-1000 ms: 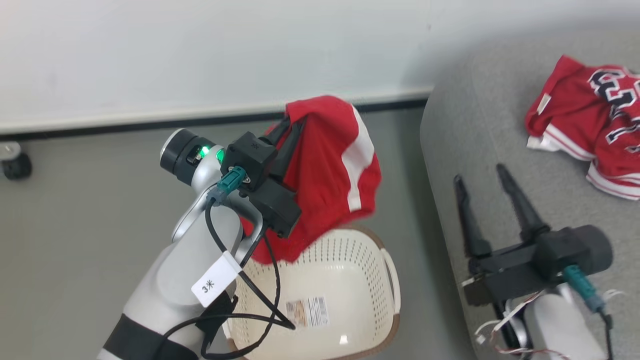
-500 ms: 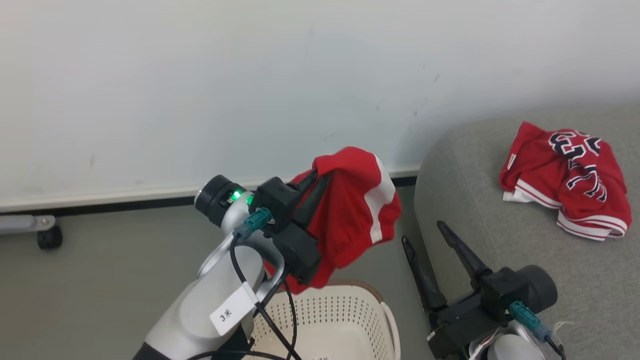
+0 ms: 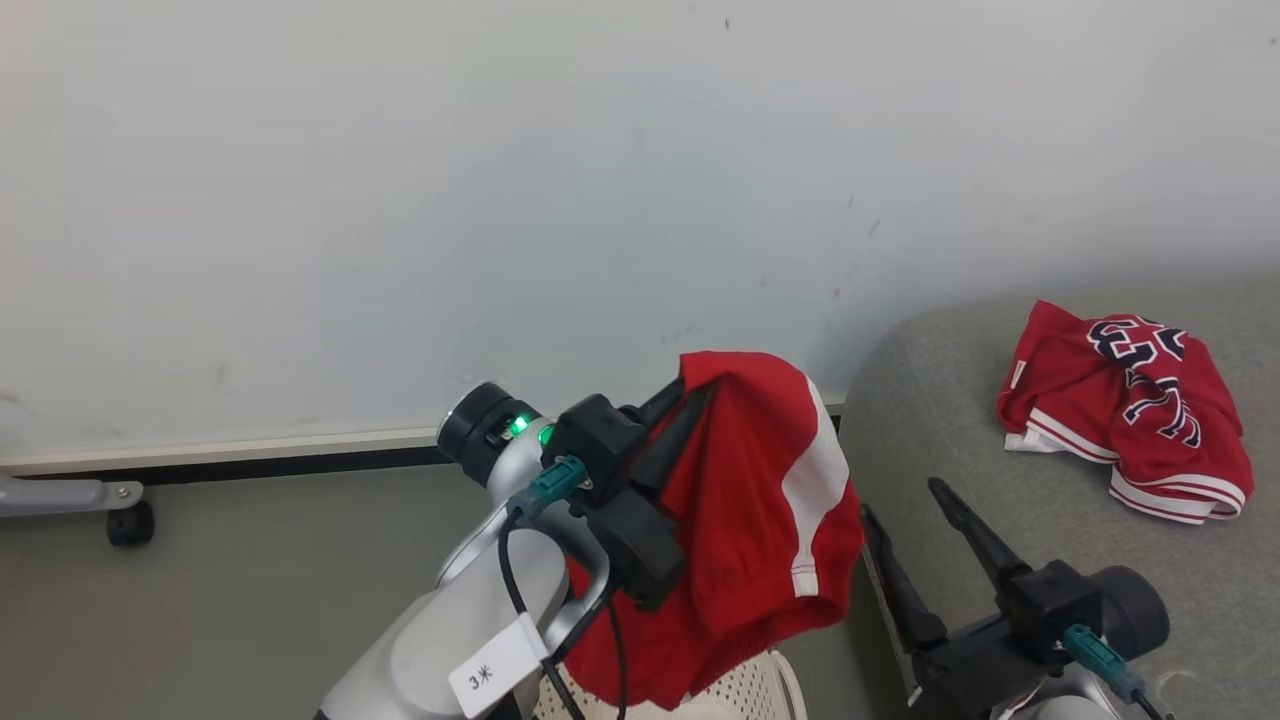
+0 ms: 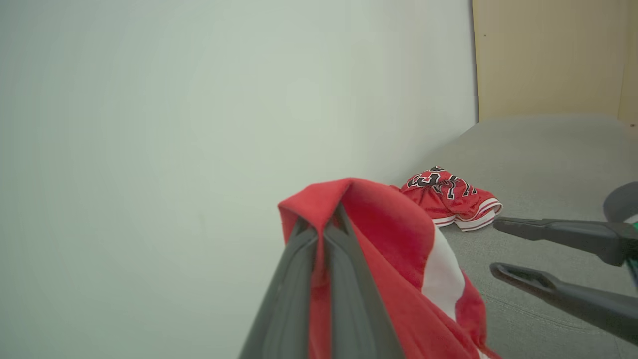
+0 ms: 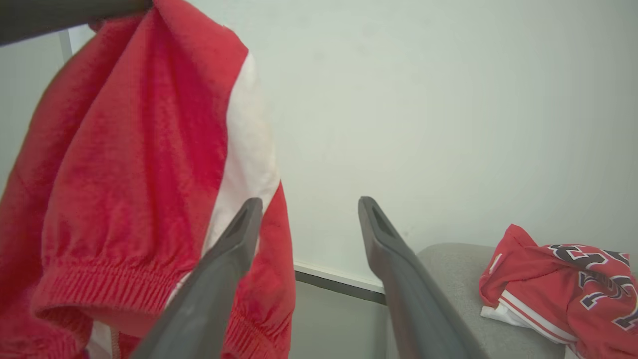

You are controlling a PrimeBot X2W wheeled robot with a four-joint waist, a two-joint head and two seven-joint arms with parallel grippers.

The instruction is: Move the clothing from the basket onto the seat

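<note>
My left gripper (image 3: 690,395) is shut on the top fold of a plain red garment (image 3: 760,520) with a white stripe, which hangs over the basket (image 3: 750,690); only a strip of the basket's cream rim shows at the bottom edge. The left wrist view has the fingers (image 4: 299,259) pinching the cloth (image 4: 394,224). A red jersey (image 3: 1130,420) with dark numerals lies crumpled on the grey seat (image 3: 960,420) at the right. My right gripper (image 3: 900,498) stands open and empty by the seat's near edge, just right of the hanging garment (image 5: 124,149).
A white wall with a dark baseboard runs behind. Grey floor lies to the left, with a caster wheel (image 3: 125,520) at the far left. A beige panel (image 4: 548,55) stands behind the seat in the left wrist view.
The head camera has tilted up, so the basket has slid nearly out of view. My left gripper has carried the red garment higher and rightward, up to the seat's edge. The right gripper stays open.
</note>
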